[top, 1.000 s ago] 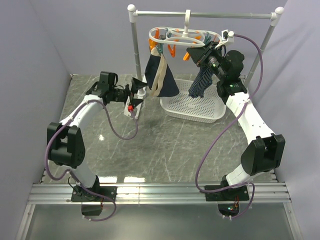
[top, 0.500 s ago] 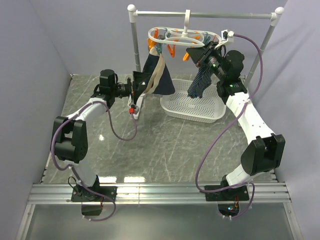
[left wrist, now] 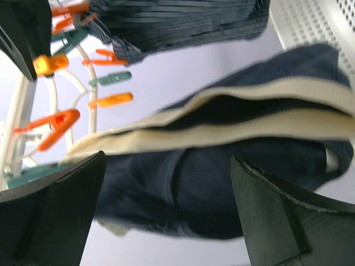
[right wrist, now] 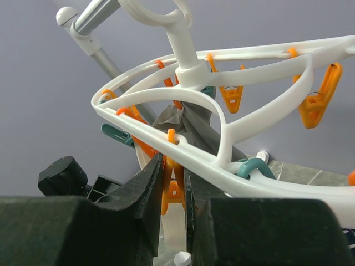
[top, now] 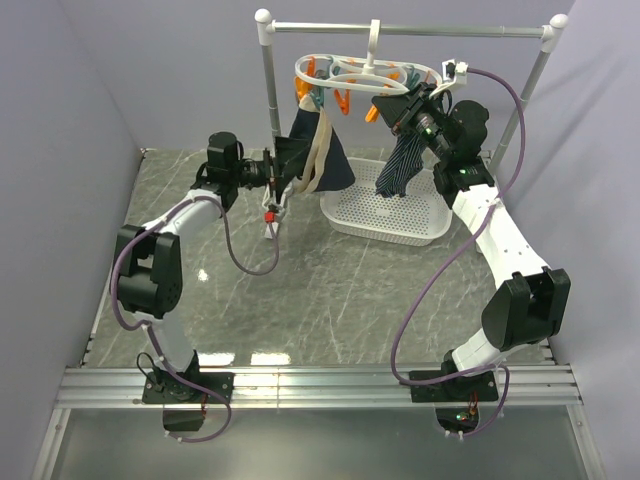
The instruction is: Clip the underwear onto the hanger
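Note:
The white hanger point(top: 365, 72) hangs by its hook from the rail. The navy underwear point(top: 322, 152) with its beige waistband hangs from a clothespin at the hanger's left end. My left gripper point(top: 284, 166) is open at the underwear's lower left edge. In the left wrist view the underwear point(left wrist: 222, 177) lies between the wide-apart fingers point(left wrist: 50, 216); I cannot tell whether it touches them. My right gripper point(top: 400, 105) is under the hanger's right side. In the right wrist view it point(right wrist: 173, 185) is shut on an orange clothespin point(right wrist: 173, 191) below the hanger point(right wrist: 222, 124).
A navy pinstriped cloth point(top: 400, 165) hangs from the hanger's right side over a white perforated basket point(top: 392, 222). The grey rail stand's left post rises just left of the underwear. Several orange and teal clothespins point(left wrist: 55, 124) dangle near the left gripper.
My left gripper has moved right and back, up to the hanging underwear, still open. The underwear has swung slightly. The right arm has not moved.

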`<state>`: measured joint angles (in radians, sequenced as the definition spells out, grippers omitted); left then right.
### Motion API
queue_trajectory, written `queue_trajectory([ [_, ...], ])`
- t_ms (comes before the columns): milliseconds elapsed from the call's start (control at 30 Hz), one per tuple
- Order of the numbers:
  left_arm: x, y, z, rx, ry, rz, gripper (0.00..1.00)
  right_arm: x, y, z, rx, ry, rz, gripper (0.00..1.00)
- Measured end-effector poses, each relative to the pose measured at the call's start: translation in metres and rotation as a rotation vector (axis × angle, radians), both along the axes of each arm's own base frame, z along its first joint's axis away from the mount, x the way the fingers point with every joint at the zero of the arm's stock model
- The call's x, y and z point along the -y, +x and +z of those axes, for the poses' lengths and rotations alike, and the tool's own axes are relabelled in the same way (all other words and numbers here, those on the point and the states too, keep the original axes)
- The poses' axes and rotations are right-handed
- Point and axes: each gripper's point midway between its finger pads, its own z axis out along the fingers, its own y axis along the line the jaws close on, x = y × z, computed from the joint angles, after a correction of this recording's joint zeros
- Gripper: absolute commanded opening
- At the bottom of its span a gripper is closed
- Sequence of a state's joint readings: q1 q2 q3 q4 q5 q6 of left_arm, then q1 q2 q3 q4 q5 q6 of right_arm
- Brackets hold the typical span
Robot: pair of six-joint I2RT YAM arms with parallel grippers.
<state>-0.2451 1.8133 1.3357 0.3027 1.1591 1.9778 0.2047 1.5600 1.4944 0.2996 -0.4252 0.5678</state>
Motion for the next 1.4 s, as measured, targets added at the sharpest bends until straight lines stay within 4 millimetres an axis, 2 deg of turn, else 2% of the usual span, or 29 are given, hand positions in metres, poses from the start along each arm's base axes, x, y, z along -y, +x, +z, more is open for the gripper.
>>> queue_trajectory([
  [233, 0.021, -0.015, -0.001, -0.031, 0.005, -0.063, 0.99, -0.001, -0.001, 0.002, 0.001, 0.002, 0.010, 0.00],
  [600, 0.047, -0.024, 0.010, -0.061, 0.020, -0.098, 0.98, -0.001, -0.003, 0.004, 0.002, 0.008, 0.024, 0.00],
  [800, 0.059, -0.022, -0.001, -0.080, 0.036, -0.090, 0.93, 0.001, -0.003, 0.004, 0.001, 0.008, 0.025, 0.00],
  [900, 0.063, -0.023, -0.005, -0.092, 0.045, -0.082, 0.87, 0.001, -0.003, 0.004, 0.000, 0.009, 0.025, 0.00],
  [1133, 0.074, -0.025, -0.019, -0.146, 0.089, -0.045, 0.64, 0.001, -0.002, 0.004, 0.000, 0.009, 0.025, 0.00],
  [1300, 0.077, -0.023, -0.024, -0.181, 0.124, -0.007, 0.53, 0.003, -0.002, 0.004, 0.000, 0.009, 0.022, 0.00],
  [1333, 0.077, -0.022, -0.024, -0.189, 0.131, 0.000, 0.47, 0.004, -0.002, 0.004, 0.000, 0.009, 0.021, 0.00],
  [1400, 0.076, -0.021, -0.024, -0.210, 0.148, 0.017, 0.42, 0.004, -0.002, 0.004, 0.000, 0.009, 0.022, 0.00],
])
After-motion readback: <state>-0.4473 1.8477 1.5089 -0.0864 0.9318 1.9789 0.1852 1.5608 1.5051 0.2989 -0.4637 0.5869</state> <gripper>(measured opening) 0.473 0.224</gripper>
